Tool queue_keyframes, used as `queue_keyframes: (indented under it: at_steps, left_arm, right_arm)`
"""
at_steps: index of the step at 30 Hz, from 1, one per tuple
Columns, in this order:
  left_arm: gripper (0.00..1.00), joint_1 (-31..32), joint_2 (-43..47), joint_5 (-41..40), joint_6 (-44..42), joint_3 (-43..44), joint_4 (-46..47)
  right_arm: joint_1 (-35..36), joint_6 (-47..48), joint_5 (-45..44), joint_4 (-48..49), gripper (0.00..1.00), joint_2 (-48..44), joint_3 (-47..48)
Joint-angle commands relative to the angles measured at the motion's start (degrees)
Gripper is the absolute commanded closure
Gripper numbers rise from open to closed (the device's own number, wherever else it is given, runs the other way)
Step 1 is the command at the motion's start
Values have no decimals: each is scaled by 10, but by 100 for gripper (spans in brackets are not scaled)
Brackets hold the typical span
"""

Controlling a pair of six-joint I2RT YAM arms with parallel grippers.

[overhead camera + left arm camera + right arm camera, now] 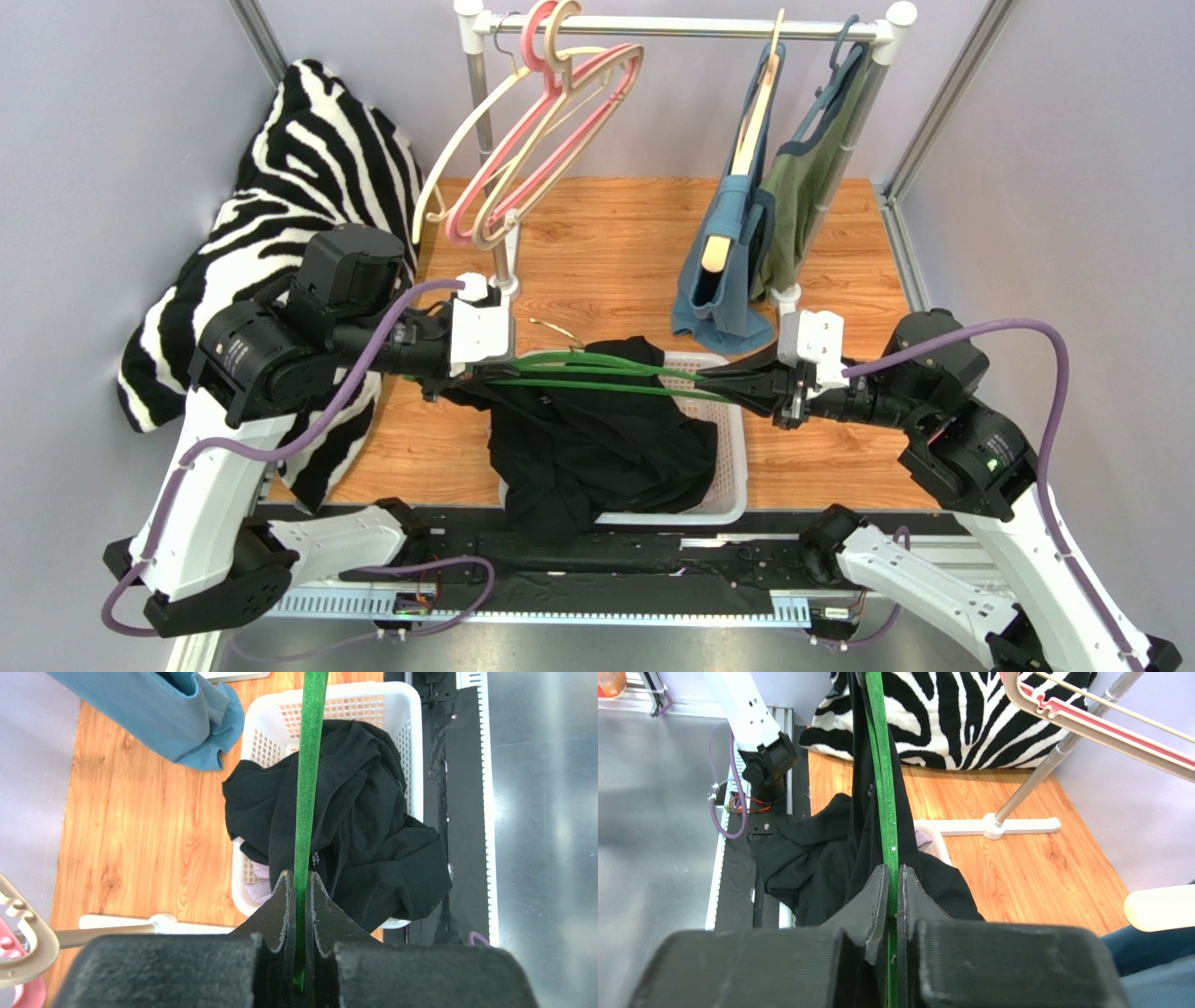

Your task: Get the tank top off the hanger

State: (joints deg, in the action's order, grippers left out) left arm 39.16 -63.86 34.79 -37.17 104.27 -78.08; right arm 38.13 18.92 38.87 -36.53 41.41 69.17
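Observation:
A green hanger (603, 375) is held level between my two grippers above a white basket (730, 469). My left gripper (484, 367) is shut on its left end, and the green bar (307, 798) runs straight out of the shut jaws. My right gripper (765, 392) is shut on its right end, gripping the green bar (884, 805). A black tank top (596, 441) is draped over the hanger and spills into the basket and over its near rim. It also shows in the left wrist view (351, 833) and the right wrist view (829, 854).
A white clothes rack (673, 28) stands at the back with empty pink and cream hangers (547, 126) and hung blue and green garments (751, 224). A zebra-print cushion (281, 252) lies at the left. The rack's foot (997, 824) rests on the wooden floor.

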Motion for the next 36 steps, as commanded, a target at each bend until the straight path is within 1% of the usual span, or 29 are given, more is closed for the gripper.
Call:
queue_keyframes:
  at_steps: [1,2,3,4,6,9,10,12,13,15,16,17,18,21,22,24,25,28,32,33,34,35,36]
  left_arm:
    - [100,3,-3,47,17,37,33]
    - [100,3,-3,52,18,38,33]
    - [100,3,-5,52,18,40,33]
    - [100,4,-7,54,19,39,32]
    - [100,3,-9,56,21,39,33]
    - [100,3,-9,57,22,42,33]
    - [100,3,-9,56,23,43,33]
    - [100,4,-9,54,22,39,32]
    - [100,4,-7,52,19,38,32]
    - [100,4,-7,45,17,30,34]
    - [97,4,-4,35,19,26,36]
    - [91,3,-2,31,22,23,42]
    - [73,3,-1,25,26,19,50]
    - [31,3,3,-7,41,15,71]
    - [28,3,6,-33,47,13,77]
    - [23,3,14,-59,44,1,93]
    - [23,3,17,-85,44,-6,100]
    - [24,3,31,-128,49,-42,127]
    - [32,3,44,-161,48,-92,151]
    - [39,4,46,-168,50,-95,156]
    - [42,3,46,-180,50,-99,159]
    - [51,3,47,-185,50,-104,164]
    - [56,3,46,-190,49,-106,167]
  right_arm:
    - [-1,-34,-8,13,100,-13,-18]
    - [0,-38,-6,18,96,-16,-23]
    - [0,-47,-5,22,88,-17,-30]
    - [0,-51,-6,25,73,-17,-32]
    - [0,-56,-5,32,73,-14,-32]
    - [0,-58,-4,33,73,-6,-26]
    - [0,-59,-3,34,75,-4,-26]
    - [0,-60,-5,31,87,2,-23]
    - [0,-59,-5,29,99,2,-19]
    - [1,-64,-12,26,100,-1,-18]
    - [0,-65,-15,25,100,-3,-16]
    - [0,-68,-20,24,100,-7,-16]
    - [0,-68,-34,23,100,-11,-16]
    - [0,-60,-70,6,100,-35,-12]
    - [0,-56,-79,-8,100,-49,-11]
    - [0,-46,-106,-23,100,-63,-3]
    - [0,-43,-114,-39,100,-69,1]
    - [0,-43,-135,-62,100,-89,14]
    - [0,-51,-136,-76,100,-99,26]
    - [0,-53,-136,-78,100,-99,29]
    - [0,-56,-134,-84,100,-99,32]
    - [0,-57,-132,-87,100,-99,34]
    - [0,-57,-131,-91,100,-99,35]
